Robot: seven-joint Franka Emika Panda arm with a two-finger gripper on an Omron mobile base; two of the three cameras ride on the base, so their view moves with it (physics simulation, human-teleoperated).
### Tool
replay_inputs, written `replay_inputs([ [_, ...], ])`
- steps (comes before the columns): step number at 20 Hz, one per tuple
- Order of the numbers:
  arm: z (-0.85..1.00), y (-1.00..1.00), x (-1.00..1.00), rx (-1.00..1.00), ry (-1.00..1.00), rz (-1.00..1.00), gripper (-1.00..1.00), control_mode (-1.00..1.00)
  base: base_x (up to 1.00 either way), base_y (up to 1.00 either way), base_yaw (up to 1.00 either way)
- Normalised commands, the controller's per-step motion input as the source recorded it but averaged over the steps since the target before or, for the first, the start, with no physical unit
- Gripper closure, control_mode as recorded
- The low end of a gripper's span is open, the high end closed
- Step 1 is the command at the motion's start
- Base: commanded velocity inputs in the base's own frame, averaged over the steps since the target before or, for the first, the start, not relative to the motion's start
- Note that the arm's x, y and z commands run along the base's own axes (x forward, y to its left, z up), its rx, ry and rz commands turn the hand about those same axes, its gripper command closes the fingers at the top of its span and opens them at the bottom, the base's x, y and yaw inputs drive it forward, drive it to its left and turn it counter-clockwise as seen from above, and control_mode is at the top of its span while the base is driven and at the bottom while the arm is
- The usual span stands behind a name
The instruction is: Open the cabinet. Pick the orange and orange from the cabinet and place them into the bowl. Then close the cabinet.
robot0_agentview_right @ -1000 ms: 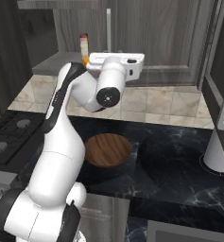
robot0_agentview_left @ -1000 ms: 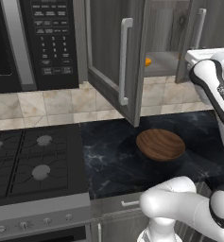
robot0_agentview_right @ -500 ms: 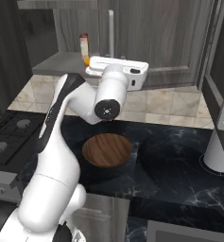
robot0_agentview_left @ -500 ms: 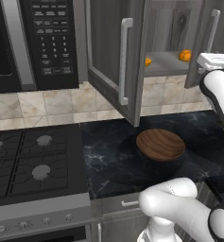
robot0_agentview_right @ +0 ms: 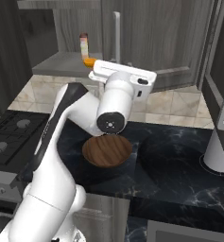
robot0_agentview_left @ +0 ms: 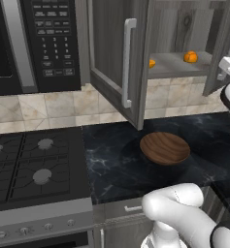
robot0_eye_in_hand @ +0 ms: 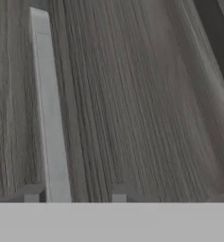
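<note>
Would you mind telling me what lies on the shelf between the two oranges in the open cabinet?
In the left base view, only bare grey shelf lies between the left orange and the right orange.

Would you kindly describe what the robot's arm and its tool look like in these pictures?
The arm is glossy white with smooth, rounded, tube-like segments, a black band along one link and a dark round cap on a joint. The hand is a white boxy block. The tool ends in two small grey, square-edged fingertips. No cables show.

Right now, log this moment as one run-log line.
cabinet: both doors open | oranges: two on shelf | bowl: empty on counter | gripper: facing door handle, holding nothing
</note>
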Motion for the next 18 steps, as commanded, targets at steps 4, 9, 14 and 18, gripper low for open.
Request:
replay_inputs([
  [4, -0.03, -0.21, -0.34, 0.01, 0.07, 0.0, -1.0, -1.0, 0.0, 0.0, 0.0],
  [9, -0.25, -0.01, -0.7, -0.02, 0.1, 0.0, -1.0, -1.0, 0.0, 0.0, 0.0],
  [14, -0.16, -0.05, -1.0, 0.01, -0.01, 0.0, -1.0, -1.0, 0.0, 0.0, 0.0],
  [18, -0.01, 0.09, -0.99, 0.0, -0.1, -0.07, -1.0, -1.0, 0.0, 0.0, 0.0],
])
